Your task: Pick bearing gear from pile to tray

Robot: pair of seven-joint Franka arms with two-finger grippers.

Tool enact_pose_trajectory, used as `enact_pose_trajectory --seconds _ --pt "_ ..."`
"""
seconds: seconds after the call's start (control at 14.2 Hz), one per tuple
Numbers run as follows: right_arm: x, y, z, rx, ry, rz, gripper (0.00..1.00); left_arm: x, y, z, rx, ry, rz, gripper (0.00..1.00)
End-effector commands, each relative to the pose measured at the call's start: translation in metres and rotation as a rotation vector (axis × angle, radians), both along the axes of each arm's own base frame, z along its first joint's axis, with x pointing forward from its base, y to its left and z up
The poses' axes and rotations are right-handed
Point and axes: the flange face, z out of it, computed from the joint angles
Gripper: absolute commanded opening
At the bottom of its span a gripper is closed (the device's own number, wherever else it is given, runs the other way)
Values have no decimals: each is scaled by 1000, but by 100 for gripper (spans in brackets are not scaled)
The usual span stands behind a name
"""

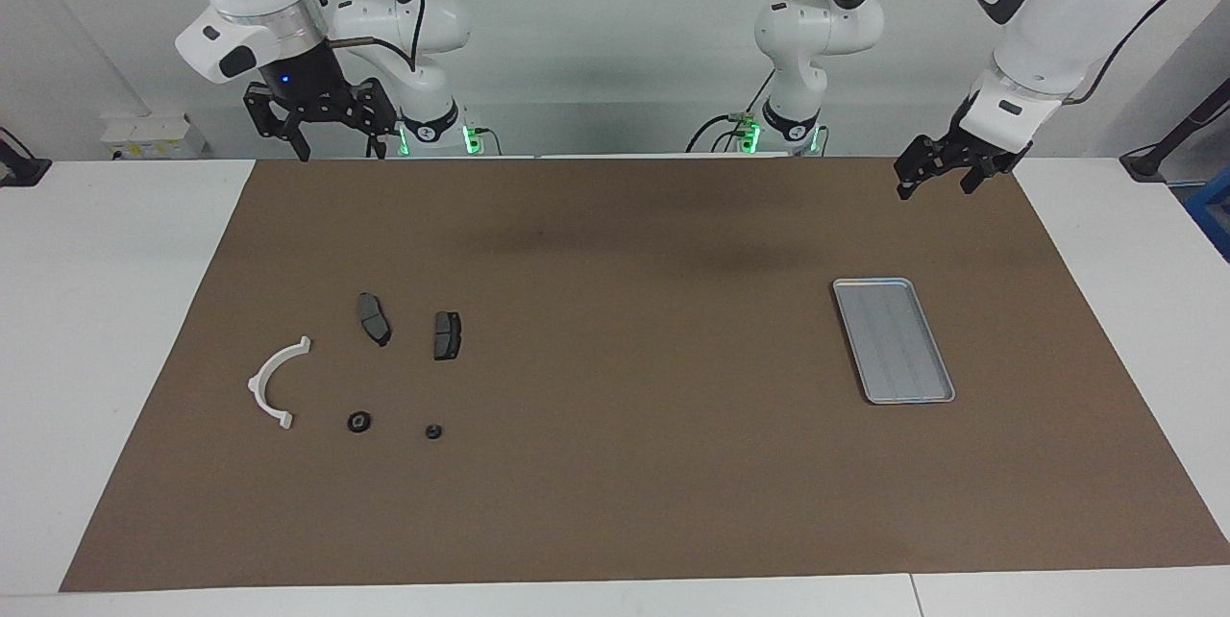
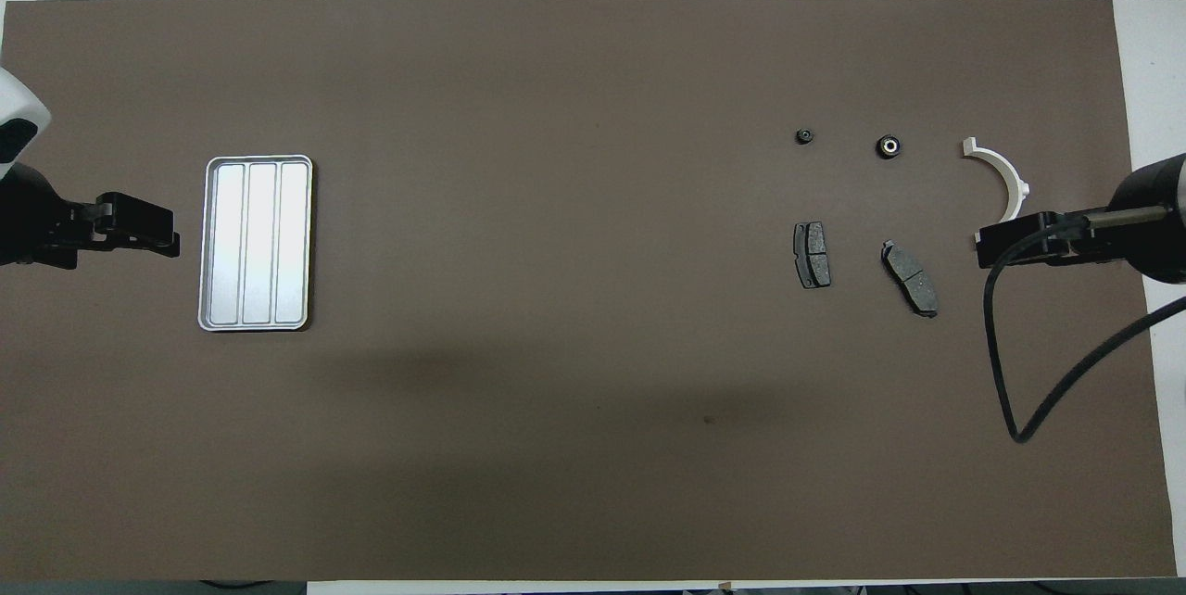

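Observation:
The pile lies on the brown mat toward the right arm's end: a white curved arc [image 1: 274, 382], two dark grey pads [image 1: 373, 318] [image 1: 447, 334], and two small black round pieces [image 1: 358, 422] [image 1: 433, 431] farther from the robots. The larger round piece [image 2: 889, 146] has a light centre. The silver tray [image 1: 892, 339] lies empty toward the left arm's end. My right gripper [image 1: 343, 146] hangs open and empty, high over the mat's right edge. My left gripper [image 1: 934, 186] is open and empty, raised over the mat's left edge beside the tray.
The brown mat [image 1: 615, 463] covers most of the white table [image 1: 96, 309]. A black cable [image 2: 1019, 391] hangs in a loop from the right arm over the mat. In the overhead view the right gripper [image 2: 987, 247] sits by the arc [image 2: 1001, 173], and the left gripper [image 2: 167, 238] by the tray [image 2: 256, 243].

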Motion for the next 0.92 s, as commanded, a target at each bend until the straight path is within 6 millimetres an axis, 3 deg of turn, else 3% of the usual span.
enact_pose_trajectory --seconds 0.0,0.71,0.85 --pt "-2 -2 3 -1 -13 -8 100 -7 1 3 12 4 0 100" --pt "-7 1 10 22 -25 -1 100 -7 1 3 12 4 -2 100" --pt "-4 6 1 22 -14 -1 100 -7 1 3 12 4 -2 100"
